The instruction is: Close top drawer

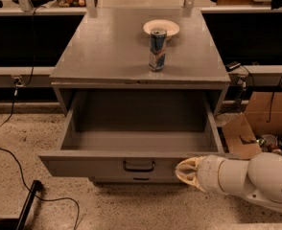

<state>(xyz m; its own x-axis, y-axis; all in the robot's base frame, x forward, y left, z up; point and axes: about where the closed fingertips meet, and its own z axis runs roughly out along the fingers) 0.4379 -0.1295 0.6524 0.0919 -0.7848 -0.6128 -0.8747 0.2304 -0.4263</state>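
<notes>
top drawer (83, 167), the wide, deep grey metal one with the plain flat front and the small dark loop handle (139, 166), is hanging open, most of the way out of the grey metal cabinet (59, 97) toward the camera. Looks empty inside.

The white arm's pale gripper (190, 173) comes in from the lower right and sits against or just in front of the drawer front. It's right of the handle, roughly halfway between it and the right corner. It's clenched, but can't tell whether it's actually touching.

What matters for the next move, I reckon: the front's long axis runs left-right, and the drawer closes straight back, away from the camera, into the cabinet. So the drawer lies dead ahead of the gripper, which is already on the correct side to push. Being off-centre to the right, the push might skew the drawer a bit.

The blue and silver drink can (157, 49) and white plate (172, 28) on the top surface (107, 51) are well out of the way.
</notes>
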